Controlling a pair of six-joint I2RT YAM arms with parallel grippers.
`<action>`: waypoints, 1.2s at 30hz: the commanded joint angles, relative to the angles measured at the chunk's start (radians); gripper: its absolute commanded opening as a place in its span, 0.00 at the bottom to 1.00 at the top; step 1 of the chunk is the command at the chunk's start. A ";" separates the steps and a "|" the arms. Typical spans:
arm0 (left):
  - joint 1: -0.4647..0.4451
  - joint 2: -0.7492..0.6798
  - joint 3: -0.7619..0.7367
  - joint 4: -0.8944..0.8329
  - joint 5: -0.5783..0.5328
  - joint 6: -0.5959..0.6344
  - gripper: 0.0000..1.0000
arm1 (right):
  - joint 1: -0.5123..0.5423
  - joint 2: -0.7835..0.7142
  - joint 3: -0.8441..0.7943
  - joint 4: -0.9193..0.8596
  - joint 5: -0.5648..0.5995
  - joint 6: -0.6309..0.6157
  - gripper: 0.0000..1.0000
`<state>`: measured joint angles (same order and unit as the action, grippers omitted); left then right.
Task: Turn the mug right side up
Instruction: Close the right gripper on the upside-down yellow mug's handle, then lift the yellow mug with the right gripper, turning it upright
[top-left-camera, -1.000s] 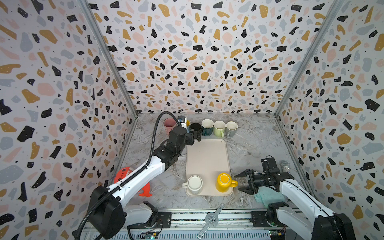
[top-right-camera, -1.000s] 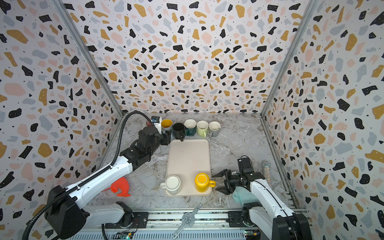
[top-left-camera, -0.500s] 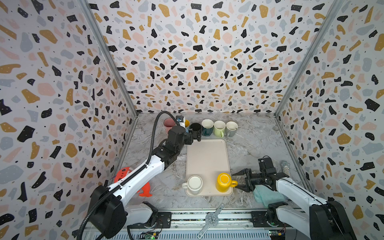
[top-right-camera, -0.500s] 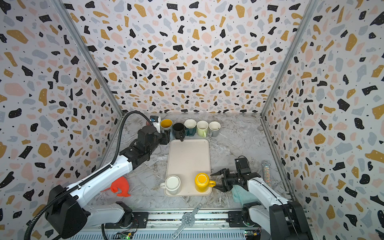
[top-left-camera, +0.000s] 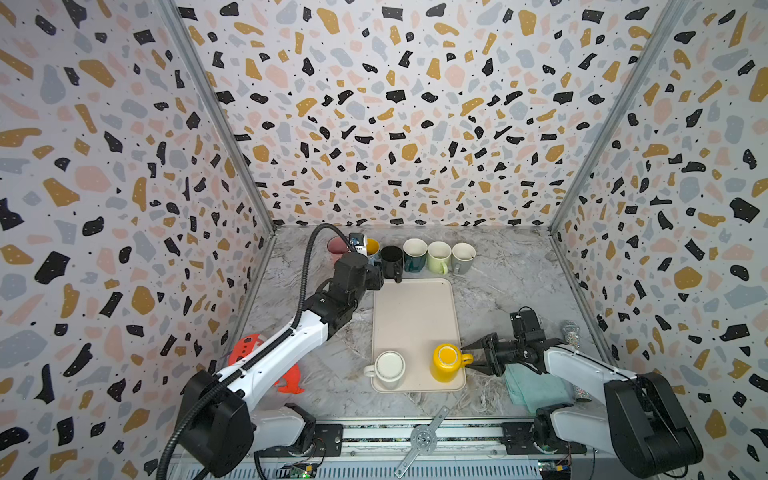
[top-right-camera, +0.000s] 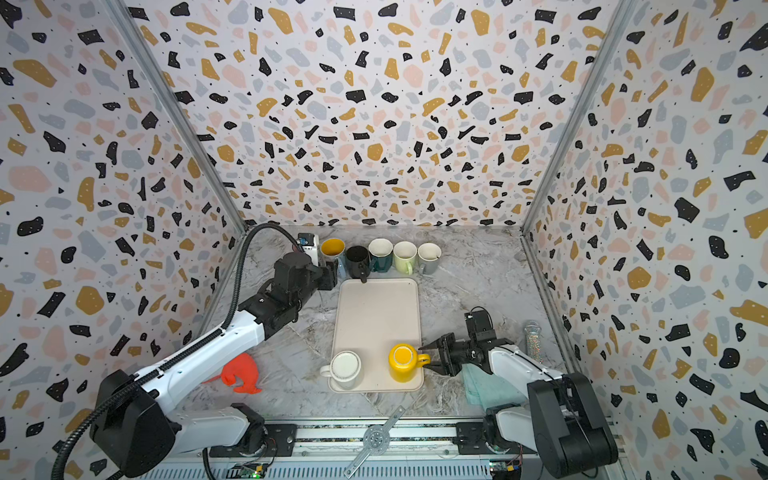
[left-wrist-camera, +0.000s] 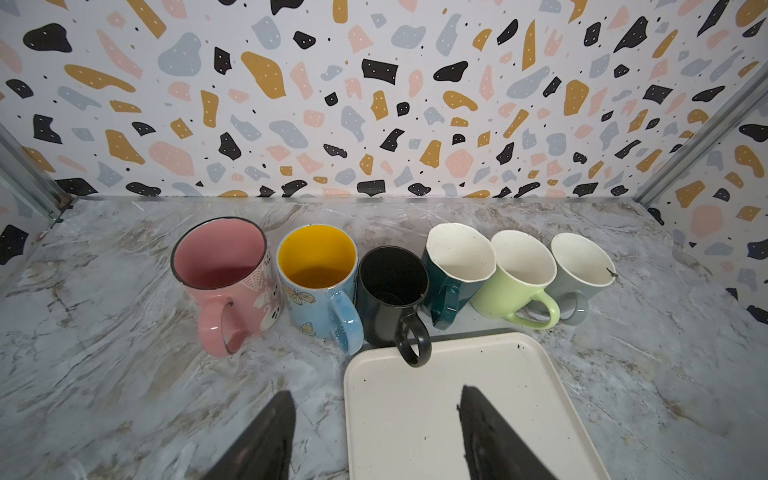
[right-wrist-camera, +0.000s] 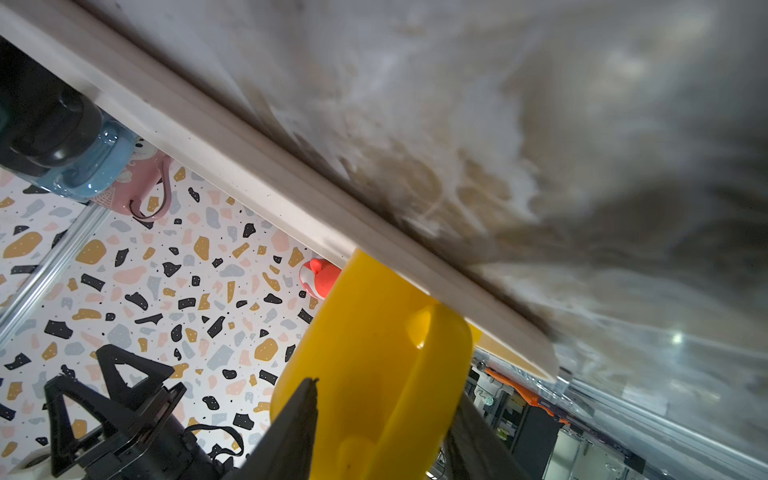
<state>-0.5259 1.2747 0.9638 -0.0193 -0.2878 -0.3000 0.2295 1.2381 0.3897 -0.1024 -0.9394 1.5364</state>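
The right hand (top-left-camera: 465, 356) has slid in and narrowed its jaws around the three-o'clock handle (top-left-camera: 464, 357) of the glossy yellow ceramic mug (top-left-camera: 444, 368), mouth-down at five o'clock on the matte cream rectangular tray (top-left-camera: 415, 316); clamped or not, I cannot tell. Lifting looks imminent. Farther, the left hand (left-wrist-camera: 376, 392) hovers spread, empty, before six glazed upright mugs (left-wrist-camera: 390, 307).

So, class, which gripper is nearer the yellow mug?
The right gripper: it flanks the handle of the yellow mug at the tray's near end. The left gripper is at the far end, by other mugs.
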 joint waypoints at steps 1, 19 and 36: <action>0.008 -0.016 -0.011 0.036 0.009 -0.001 0.64 | 0.005 0.016 0.035 0.019 -0.012 -0.021 0.45; 0.019 -0.011 -0.011 0.041 0.023 -0.004 0.64 | 0.021 0.076 0.057 0.073 -0.019 -0.025 0.12; 0.023 -0.009 0.021 0.034 0.054 -0.012 0.64 | 0.065 0.081 0.243 0.126 0.033 -0.291 0.00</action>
<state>-0.5106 1.2743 0.9615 -0.0200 -0.2501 -0.3046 0.2752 1.3380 0.5816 -0.0223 -0.8883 1.3170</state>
